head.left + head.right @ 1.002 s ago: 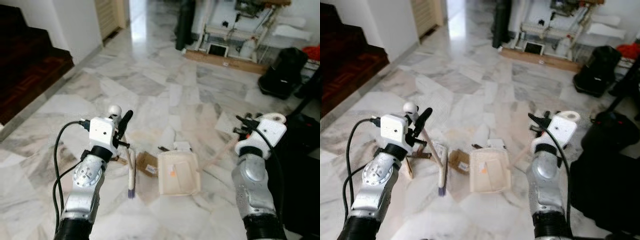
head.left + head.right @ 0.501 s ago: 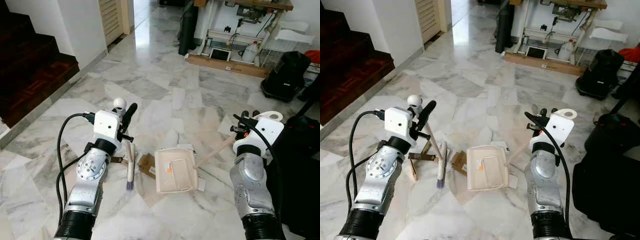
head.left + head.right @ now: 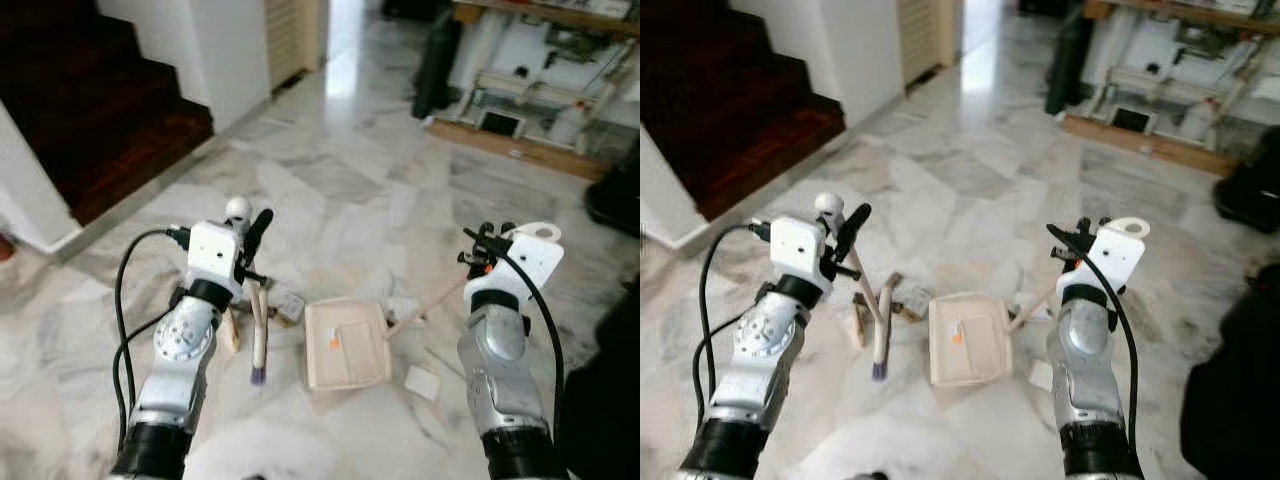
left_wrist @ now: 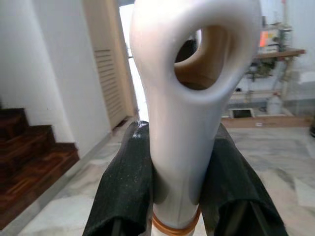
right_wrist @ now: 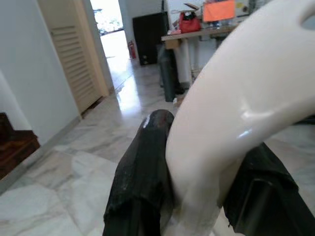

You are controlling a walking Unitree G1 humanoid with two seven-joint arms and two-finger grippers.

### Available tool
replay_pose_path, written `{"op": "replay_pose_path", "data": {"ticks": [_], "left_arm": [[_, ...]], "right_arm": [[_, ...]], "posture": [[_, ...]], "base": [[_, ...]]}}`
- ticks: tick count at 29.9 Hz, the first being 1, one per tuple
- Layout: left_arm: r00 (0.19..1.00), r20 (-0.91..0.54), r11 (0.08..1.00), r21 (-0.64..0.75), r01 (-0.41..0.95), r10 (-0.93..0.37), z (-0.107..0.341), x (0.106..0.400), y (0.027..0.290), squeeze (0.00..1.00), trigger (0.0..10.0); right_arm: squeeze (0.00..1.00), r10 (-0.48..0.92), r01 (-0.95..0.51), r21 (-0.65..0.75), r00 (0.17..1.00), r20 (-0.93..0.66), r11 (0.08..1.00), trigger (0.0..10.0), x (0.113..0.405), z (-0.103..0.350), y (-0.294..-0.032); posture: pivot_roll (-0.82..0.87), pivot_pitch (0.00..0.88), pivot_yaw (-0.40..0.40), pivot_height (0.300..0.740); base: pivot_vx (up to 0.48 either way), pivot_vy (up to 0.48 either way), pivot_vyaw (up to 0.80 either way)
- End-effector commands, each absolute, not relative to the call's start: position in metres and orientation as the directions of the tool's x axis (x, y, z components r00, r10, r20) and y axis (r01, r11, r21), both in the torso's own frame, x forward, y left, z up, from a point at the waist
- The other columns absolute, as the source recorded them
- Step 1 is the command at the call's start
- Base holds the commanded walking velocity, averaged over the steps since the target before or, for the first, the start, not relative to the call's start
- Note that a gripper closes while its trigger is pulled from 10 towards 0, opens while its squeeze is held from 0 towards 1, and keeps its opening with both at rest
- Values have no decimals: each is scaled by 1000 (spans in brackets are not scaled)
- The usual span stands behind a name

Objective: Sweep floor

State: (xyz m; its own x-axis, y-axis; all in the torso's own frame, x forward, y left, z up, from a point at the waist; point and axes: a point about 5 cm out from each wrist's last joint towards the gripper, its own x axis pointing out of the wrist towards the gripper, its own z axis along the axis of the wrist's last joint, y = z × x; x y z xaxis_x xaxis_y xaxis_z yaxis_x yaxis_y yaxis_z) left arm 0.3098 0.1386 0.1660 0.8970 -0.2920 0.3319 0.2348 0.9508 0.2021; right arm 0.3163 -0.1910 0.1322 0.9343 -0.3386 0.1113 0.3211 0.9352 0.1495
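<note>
Left gripper [image 3: 252,250], right gripper [image 3: 482,250], both clamped

Silver arms, white wrist housings, black cables, black fingers.

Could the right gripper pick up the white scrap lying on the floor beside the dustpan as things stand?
Probably not: the right gripper is shut on the dustpan handle, so it has no free fingers for the white scrap beside the dustpan.

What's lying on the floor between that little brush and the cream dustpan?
In the left eye view, between the brush and the dustpan there is a small scrap of debris; lower down, the marble floor is bare.
</note>
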Motion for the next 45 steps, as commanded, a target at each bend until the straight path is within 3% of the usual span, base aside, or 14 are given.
{"op": "replay_pose_path", "data": {"ticks": [1,20,26,33,41,45], "left_arm": [[881,371,949,223,223,-294,177,311,140,0,10000],[899,359,962,193,191,-250,172,312,144,0,10000],[936,301,976,175,132,-181,154,312,159,0,10000],[963,248,987,144,69,-104,139,312,175,0,10000],[976,200,985,164,52,-84,126,314,182,0,10000],[982,173,984,172,39,-69,118,314,187,0,10000]], "right_arm": [[0,-331,306,163,930,162,938,10000,319,146,-189],[0,-315,293,155,937,152,944,10000,324,144,-189],[0,-296,279,141,948,119,950,10000,327,137,-189],[0,-267,257,131,961,69,958,10000,335,127,-189],[0,-248,259,126,964,-90,958,10000,349,102,-196],[0,-274,324,201,931,-242,924,10000,348,79,-204]], "posture": [[3,28,-42,740],[6,8,-52,740],[6,0,-57,740],[-2,36,-58,740],[-25,68,-53,740],[-26,74,-50,740]], "base": [[0,0,800],[0,0,800],[0,0,800],[0,0,0],[0,0,0],[0,0,0]]}}
